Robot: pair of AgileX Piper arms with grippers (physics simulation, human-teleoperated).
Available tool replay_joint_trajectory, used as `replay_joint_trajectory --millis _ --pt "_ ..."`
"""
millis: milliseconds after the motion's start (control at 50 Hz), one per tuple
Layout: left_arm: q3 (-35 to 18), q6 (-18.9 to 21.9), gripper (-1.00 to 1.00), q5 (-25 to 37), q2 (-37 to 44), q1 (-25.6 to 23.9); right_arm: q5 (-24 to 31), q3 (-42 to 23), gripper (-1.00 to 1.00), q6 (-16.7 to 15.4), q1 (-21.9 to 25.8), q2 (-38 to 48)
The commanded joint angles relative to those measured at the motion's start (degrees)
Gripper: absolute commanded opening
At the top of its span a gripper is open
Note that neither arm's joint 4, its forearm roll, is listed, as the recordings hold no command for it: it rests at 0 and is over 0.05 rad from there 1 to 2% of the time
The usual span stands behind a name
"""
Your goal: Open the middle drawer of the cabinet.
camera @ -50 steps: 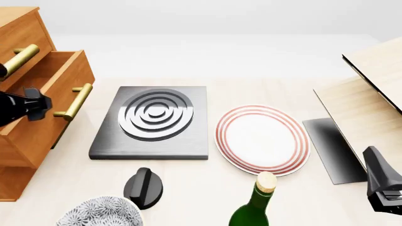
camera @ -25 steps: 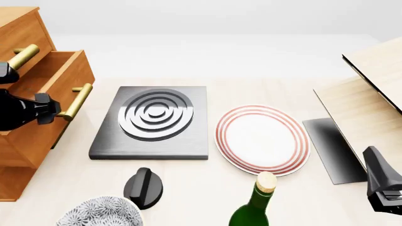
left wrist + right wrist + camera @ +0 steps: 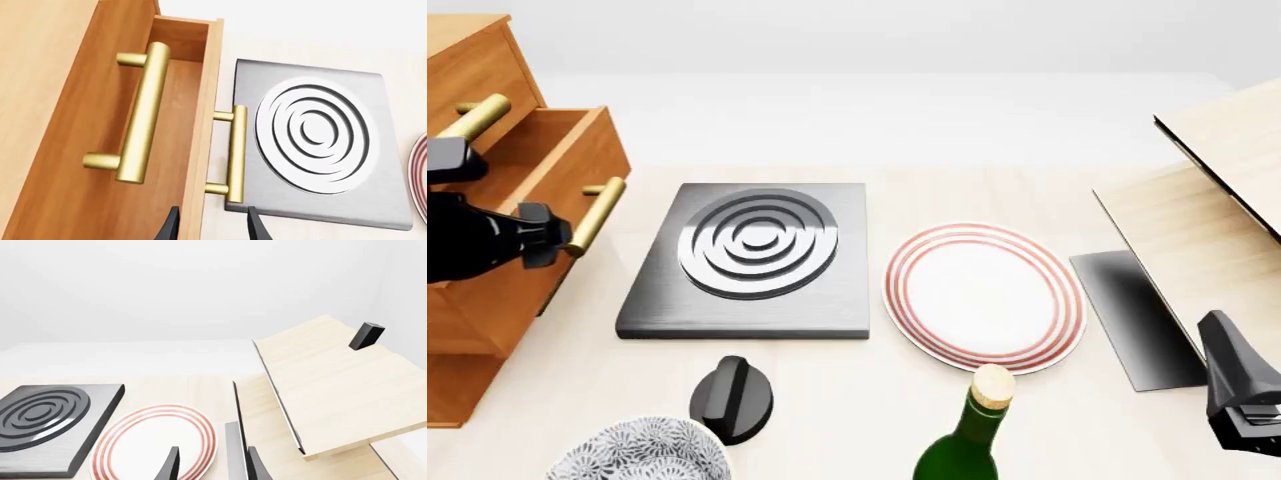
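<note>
The orange-brown cabinet (image 3: 467, 60) stands at the table's left edge. Its middle drawer (image 3: 523, 295) is pulled partly out, and its brass bar handle (image 3: 594, 215) faces the hob. In the left wrist view the drawer's front edge (image 3: 203, 100) and handle (image 3: 235, 150) lie just beyond my fingertips. The closed top drawer's handle (image 3: 143, 112) is beside them. My left gripper (image 3: 551, 238) (image 3: 212, 227) is open, close to the handle's near end and not holding it. My right gripper (image 3: 1241, 400) (image 3: 212, 467) is open and empty at the front right.
A grey hob (image 3: 754, 255) lies beside the drawer, with a red-ringed plate (image 3: 985, 295) to its right. A green bottle (image 3: 968, 430), a black knob (image 3: 731, 398) and a patterned bowl (image 3: 641, 450) stand along the front. Pale wooden boards (image 3: 1214, 200) rise at the right.
My left gripper has moved right and a little down, closer to the middle drawer's handle. The drawer and the right arm have not visibly moved.
</note>
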Motion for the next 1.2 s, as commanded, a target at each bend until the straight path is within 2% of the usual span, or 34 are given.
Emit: replay_joint_trajectory --millis 20,640,1200 --pt "0.5 -0.5 1.00 -0.2 0.2 -1.7 0.1 0.0 1.00 -0.3 0.1 -0.4" --pt "0.6 -1.5 1.00 -0.4 0.1 -7.2 0.1 0.0 1.00 -0.2 0.1 -0.4" --pt "-0.6 -2.4 1.00 -0.5 0.4 -15.2 0.1 0.0 1.00 -0.3 0.1 -0.4"
